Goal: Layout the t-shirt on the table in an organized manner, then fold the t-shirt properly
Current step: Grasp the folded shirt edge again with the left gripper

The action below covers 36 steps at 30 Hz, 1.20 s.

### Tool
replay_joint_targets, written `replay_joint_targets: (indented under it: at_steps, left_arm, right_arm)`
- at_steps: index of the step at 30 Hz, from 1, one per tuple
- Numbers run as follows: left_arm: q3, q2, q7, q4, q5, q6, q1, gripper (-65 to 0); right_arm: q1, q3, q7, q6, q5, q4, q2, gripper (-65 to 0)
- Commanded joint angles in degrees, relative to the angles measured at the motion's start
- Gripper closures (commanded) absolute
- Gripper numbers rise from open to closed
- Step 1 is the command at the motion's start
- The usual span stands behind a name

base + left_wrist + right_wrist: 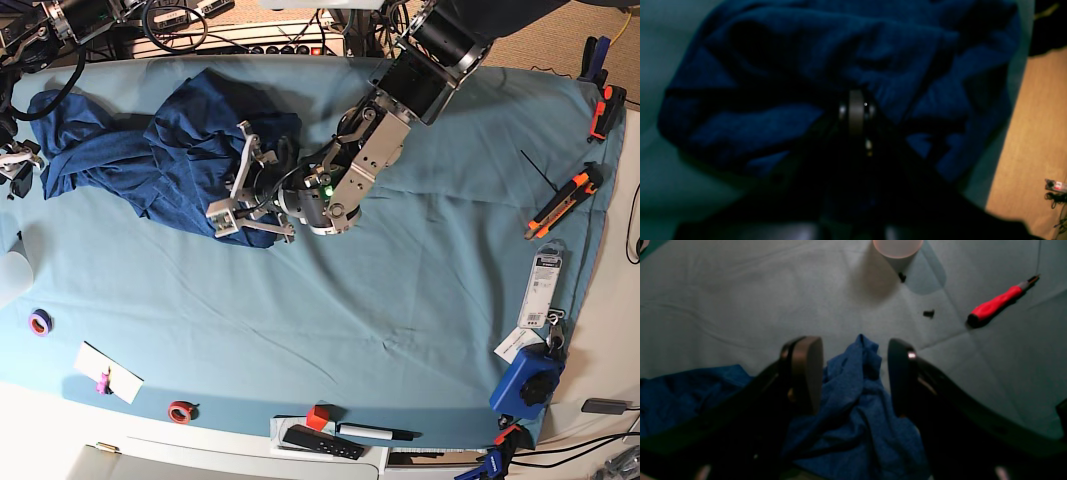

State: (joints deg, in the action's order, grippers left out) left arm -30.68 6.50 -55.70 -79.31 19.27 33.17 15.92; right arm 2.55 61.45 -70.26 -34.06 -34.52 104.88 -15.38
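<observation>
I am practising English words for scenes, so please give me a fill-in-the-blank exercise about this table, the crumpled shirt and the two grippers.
1. The dark navy knit t-shirt lies ____ on the teal-draped table, not spread flat.
2. The left gripper is ____ on the t-shirt's fabric.
3. The right gripper has its jaws ____, with the shirt below them.
4. The handle of the screwdriver is ____ in colour.

Missing words: crumpled; shut; open; red
</observation>
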Motion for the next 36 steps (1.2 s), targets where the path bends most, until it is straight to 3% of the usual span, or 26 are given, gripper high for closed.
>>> replay_joint_targets:
  at_steps: [1,7,10,17,21,29,36]
  left_arm:
    - [0.0,0.9,0.9,-1.0,1.0,0.4,1.2,0.0]
    - [0.0,0.8,1.3,-1.0,-2.9,0.5,1.2,0.0]
    - [0.0,-0.4,1.1,-1.0,-2.8,2.1,1.2,0.0]
    - [-3.9,-2.1,1.4,-1.0,3.1,4.8,1.2,0.0]
    - [-8.9,-1.4,6.0,-1.0,5.0,4.5,1.2,0.0]
    - [-13.9,2.1,15.6,-1.0,-9.1,-5.3,1.5,0.0]
    - [-13.9,2.3,19.0,-0.9,-14.5,-16.3,5.2,0.0]
  right_arm:
    - [-0.3,0.1,1.5,0.0,-1.0,1.0,-1.4,-30.9]
    - [-0.3,0.1,1.5,0.0,-1.0,1.0,-1.4,-30.9]
    - [-0.3,0.1,1.5,0.0,-1.0,1.0,-1.4,-30.9]
    - [-0.3,0.1,1.7,0.0,-1.0,1.0,-1.4,-30.9]
    - [-0.3,0.1,1.6,0.0,-1.0,1.0,-1.4,-30.9]
    - [-0.3,0.1,1.5,0.0,-1.0,1.0,-1.4,-30.9]
    - [-0.3,0.1,1.6,0.0,-1.0,1.0,-1.4,-30.9]
